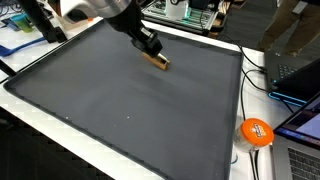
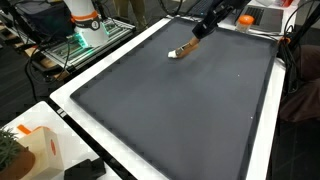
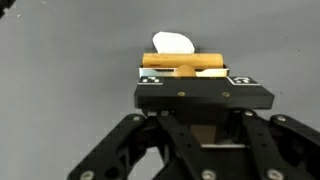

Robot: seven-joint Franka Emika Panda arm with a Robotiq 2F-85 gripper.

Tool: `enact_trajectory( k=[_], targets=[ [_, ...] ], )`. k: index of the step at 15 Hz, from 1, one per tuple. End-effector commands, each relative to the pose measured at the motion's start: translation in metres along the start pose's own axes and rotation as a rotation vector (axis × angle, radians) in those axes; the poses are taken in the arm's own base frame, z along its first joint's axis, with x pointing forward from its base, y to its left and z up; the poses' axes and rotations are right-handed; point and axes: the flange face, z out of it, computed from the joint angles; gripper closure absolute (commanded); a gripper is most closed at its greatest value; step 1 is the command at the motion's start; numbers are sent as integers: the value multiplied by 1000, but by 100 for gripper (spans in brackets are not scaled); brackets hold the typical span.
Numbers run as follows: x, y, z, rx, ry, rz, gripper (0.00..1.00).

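Note:
My gripper (image 1: pixel 150 50) reaches down from the upper left over a large dark grey mat (image 1: pixel 130 110). Its jaws are shut on a small wooden-handled tool (image 1: pixel 158 62) with a white end. In an exterior view the tool (image 2: pixel 180 51) is held over the far part of the mat (image 2: pixel 180 110), white end pointing away from the gripper (image 2: pixel 196 33). In the wrist view the wooden handle (image 3: pixel 185 60) lies crosswise just beyond the gripper (image 3: pixel 186 72), and the white end (image 3: pixel 172 42) shows behind it. I cannot tell whether the tool touches the mat.
The mat lies on a white table (image 1: pixel 215 165). An orange round object (image 1: pixel 256 132) and cables sit by the table's edge, with laptops (image 1: pixel 298 75) beyond. A white and orange box (image 2: pixel 42 150), a plant (image 2: pixel 8 150) and green-lit equipment (image 2: pixel 85 40) stand around the table.

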Motion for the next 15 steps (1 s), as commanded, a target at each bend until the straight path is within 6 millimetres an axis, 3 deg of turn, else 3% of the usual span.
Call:
enact_trajectory(
  k=[1, 6, 15],
  targets=[
    [7, -2, 2, 18, -43, -16, 78],
    [19, -3, 0, 63, -3, -2, 78],
    [24, -5, -7, 63, 25, 1, 78]
  ],
)
